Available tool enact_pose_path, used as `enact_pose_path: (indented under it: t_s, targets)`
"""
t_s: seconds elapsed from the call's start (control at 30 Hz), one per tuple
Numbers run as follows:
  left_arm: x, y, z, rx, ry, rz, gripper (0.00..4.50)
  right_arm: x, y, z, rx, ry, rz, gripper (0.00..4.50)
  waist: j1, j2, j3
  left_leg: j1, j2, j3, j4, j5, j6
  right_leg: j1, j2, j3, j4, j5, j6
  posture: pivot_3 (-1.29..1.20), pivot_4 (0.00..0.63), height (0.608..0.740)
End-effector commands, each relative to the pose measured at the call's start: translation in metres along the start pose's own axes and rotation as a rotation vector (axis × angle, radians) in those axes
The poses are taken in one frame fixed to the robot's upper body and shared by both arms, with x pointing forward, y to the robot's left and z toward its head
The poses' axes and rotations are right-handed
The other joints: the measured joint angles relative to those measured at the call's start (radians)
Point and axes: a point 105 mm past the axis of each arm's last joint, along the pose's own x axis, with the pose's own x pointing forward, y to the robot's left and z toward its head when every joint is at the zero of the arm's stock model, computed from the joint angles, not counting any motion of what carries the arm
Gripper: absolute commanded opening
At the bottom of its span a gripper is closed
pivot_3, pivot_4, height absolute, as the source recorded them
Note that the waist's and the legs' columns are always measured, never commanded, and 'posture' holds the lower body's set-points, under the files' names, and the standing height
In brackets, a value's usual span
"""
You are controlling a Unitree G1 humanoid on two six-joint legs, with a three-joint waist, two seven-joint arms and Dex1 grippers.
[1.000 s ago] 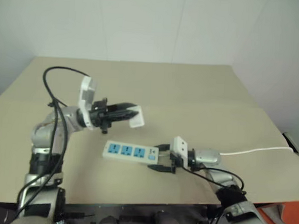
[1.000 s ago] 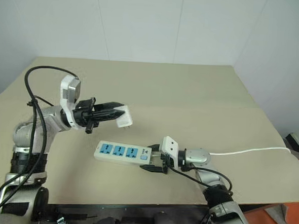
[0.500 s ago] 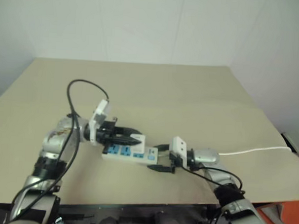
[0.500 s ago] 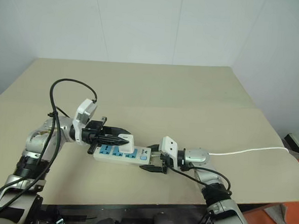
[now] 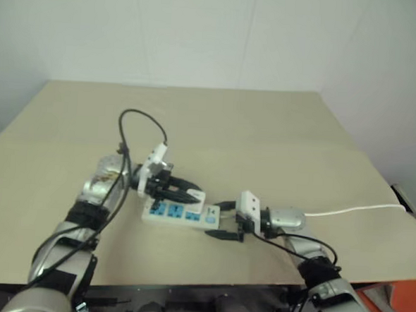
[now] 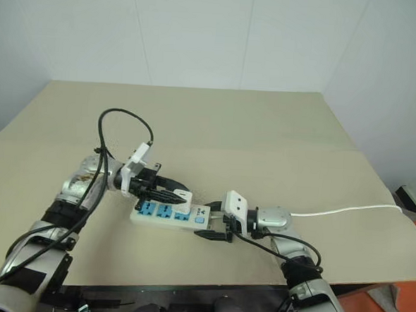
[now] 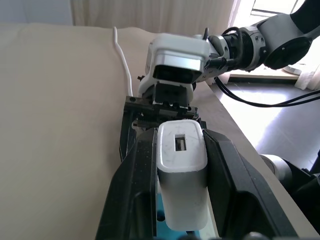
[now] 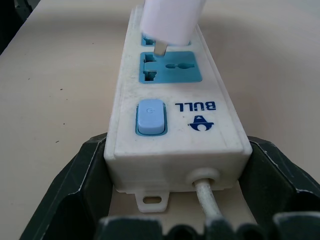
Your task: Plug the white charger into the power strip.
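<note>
Charger clamped between the black fingers of the left gripper, held over the power strip, which lies flat on the table toward the near edge, about the middle of it. Right gripper spread wide around the switch end of the strip, one finger on each side of the white bar, where the cord leaves toward the table's right edge; apparently bracing the strip, though actual pressure on its sides cannot be told. From the right wrist view, charger poised just above the blue sockets, a metal prong visible below the white body at the border between the socket nearest the switch and the next one along; prong tip at or barely above the socket face, not sunk in. Pick-up and carry therefore done, strip steadied, charger brought down over the sockets. Left to do, by judgement: line the prongs up with the slots of one socket, press straight down until the white body sits flush on the blue face, then let go. Exact target socket not certain from these views. Risk worth noting: a slight tilt or offset could catch the prongs on the plastic rim and push the strip sideways instead.
</note>
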Motion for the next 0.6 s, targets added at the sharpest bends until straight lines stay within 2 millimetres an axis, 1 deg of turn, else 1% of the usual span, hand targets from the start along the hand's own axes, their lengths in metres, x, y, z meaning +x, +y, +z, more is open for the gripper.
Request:
enact_pose_path:
  t_s: [0.03,0.27,0.4,0.6]
  targets:
    - [0.001,0.000,0.010,0.051,-0.007,-0.021,1.02,0.005,0.013,-0.022,0.043,0.084,0.028,3.43,-0.001,0.000,0.000,0.000,0.000,0.000,0.000,0.000,0.000,0.000,0.000,0.000,0.000,0.000,0.000,0.00,0.150,0.740]
    - [-0.003,0.003,0.000,0.031,0.011,-0.001,1.02,0.004,0.013,-0.023,0.035,0.089,0.025,3.43,-0.003,0.000,0.000,0.000,0.000,0.000,0.000,0.000,0.000,0.000,0.000,0.000,0.000,0.000,0.000,0.00,0.150,0.740]
    - [-0.003,0.003,-0.012,0.045,0.028,0.010,1.02,0.005,0.012,-0.022,0.027,0.087,0.024,3.43,-0.003,0.000,0.000,0.000,0.000,0.000,0.000,0.000,0.000,0.000,0.000,0.000,0.000,0.000,0.000,0.00,0.150,0.740]
    - [-0.006,0.001,-0.010,0.082,-0.062,0.043,1.02,0.004,0.011,-0.022,0.011,0.082,0.018,3.43,-0.001,0.000,0.000,0.001,0.000,0.000,0.000,0.000,0.000,0.001,0.000,0.001,0.000,0.000,0.000,0.00,0.150,0.740]
